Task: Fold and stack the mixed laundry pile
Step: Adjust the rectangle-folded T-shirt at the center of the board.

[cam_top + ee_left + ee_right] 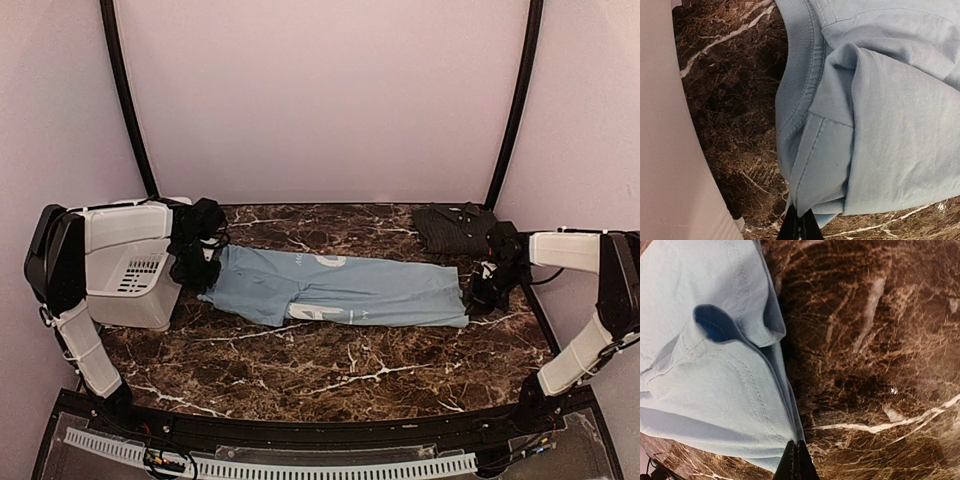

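Observation:
The light blue T-shirt (340,288) lies stretched in a long folded strip across the middle of the marble table. My left gripper (205,275) is shut on its left end; in the left wrist view the fingertips (799,227) pinch bunched layers of the T-shirt (880,125) near the ribbed collar. My right gripper (478,296) is shut on its right end; in the right wrist view the fingertips (797,462) pinch the hem of the T-shirt (710,385). The black pinstriped shirt (455,228) lies folded at the back right.
A white plastic bin (130,265) stands upright at the left, close beside my left gripper; its wall shows in the left wrist view (670,150). The dark marble table (330,370) runs to a black front edge rail.

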{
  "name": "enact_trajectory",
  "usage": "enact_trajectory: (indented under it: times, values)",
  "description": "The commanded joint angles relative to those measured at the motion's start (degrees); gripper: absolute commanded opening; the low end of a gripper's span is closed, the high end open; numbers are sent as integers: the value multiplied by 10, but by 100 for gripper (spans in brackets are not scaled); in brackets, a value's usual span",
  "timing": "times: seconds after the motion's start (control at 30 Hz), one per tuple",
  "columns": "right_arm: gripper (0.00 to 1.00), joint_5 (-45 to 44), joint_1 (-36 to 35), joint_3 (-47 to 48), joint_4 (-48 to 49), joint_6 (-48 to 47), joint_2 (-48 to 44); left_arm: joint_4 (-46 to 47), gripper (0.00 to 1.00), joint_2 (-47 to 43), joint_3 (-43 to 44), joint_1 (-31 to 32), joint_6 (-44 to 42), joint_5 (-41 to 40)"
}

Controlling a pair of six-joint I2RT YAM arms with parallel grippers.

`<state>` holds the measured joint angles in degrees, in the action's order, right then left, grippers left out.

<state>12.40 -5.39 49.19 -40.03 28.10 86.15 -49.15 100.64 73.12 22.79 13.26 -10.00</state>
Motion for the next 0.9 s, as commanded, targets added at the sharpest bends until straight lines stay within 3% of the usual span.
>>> enact_trajectory:
  times: [0.0,0.07,0.17,0.23,0.33,0.43,0.53,0.67,0.87]
  values:
    - [0,-16,-10,-9,-36,22,-11,-12,0,15,-3,2,0,1]
    - [0,-16,-16,-8,-38,22,-5,-9,1,22,-2,2,3,1]
    - [3,-6,-18,-10,-32,21,11,-7,13,31,-3,2,0,-3]
    - [18,2,-18,-13,-34,25,14,-6,21,24,-5,2,1,-11]
    - [56,-6,-18,12,-54,31,-4,-4,39,-1,-8,2,12,-17]
    - [70,-5,-18,26,-35,19,-64,7,50,-48,-8,2,18,-12]
    - [72,2,-18,37,-13,-17,-104,18,56,-76,-2,2,8,14]
    - [68,67,-21,57,31,-56,-115,52,56,-108,-16,2,12,101]
    - [64,129,-63,94,83,-104,-36,106,52,-127,-74,3,51,192]
